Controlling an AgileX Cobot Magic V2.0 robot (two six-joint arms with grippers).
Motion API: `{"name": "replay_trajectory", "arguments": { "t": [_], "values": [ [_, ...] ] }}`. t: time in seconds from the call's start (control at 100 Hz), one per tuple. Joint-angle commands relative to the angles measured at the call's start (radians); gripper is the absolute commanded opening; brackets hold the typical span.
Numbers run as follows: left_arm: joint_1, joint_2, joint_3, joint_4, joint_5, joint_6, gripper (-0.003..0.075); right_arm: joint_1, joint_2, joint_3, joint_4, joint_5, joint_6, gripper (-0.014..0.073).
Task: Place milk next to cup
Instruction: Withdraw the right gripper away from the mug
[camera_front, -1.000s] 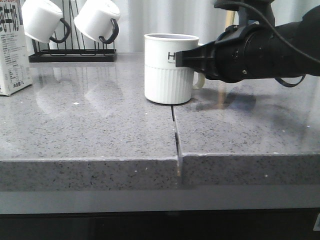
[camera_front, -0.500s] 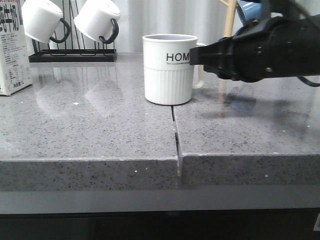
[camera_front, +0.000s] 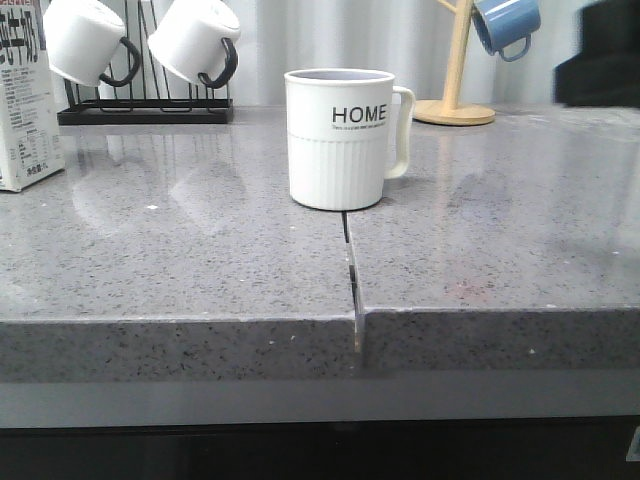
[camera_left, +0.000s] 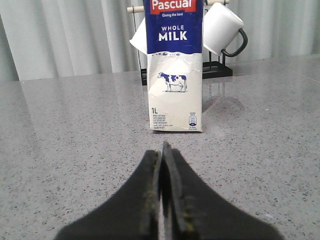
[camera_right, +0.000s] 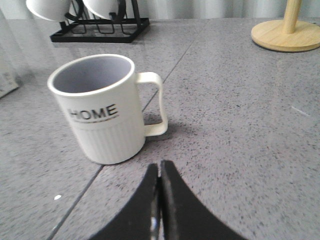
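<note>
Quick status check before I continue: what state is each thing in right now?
milk: upright, standing free, far from the cup
cup: upright, empty, handle on the right in the front view
left gripper: fingers shut, empty, short of the milk
right gripper: fingers shut, empty, well clear of the cup

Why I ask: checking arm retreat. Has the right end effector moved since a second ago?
Yes. It withdrew rightward, away from the white ribbed ceramic "HOME" mug, leaving the front view.

The cup (camera_front: 341, 138) stands upper centre on the counter (camera_front: 200, 260); the milk (camera_front: 27, 100) at far left edge, the mug rack (camera_front: 140, 75) seemingly behind it.
</note>
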Motion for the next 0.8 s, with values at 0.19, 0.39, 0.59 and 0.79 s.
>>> {"name": "replay_trajectory", "arguments": {
  "t": [0.19, 0.39, 0.59, 0.79],
  "values": [
    [0.001, -0.032, 0.041, -0.006, -0.080, -0.001, -0.0021, 0.001, -0.429, -0.015, -0.001, 0.328, -0.004, -0.0068],
    [0.001, -0.032, 0.041, -0.006, -0.080, -0.001, -0.0021, 0.001, -0.694, -0.015, -0.001, 0.593, -0.004, -0.0068],
    [0.001, -0.032, 0.041, -0.006, -0.086, -0.001, -0.0021, 0.001, -0.866, -0.015, -0.001, 0.742, -0.004, -0.0068],
    [0.001, -0.030, 0.002, -0.038, -0.126, -0.001, -0.0021, 0.001, -0.912, -0.015, -0.001, 0.797, -0.004, -0.0068]
  ]
}}
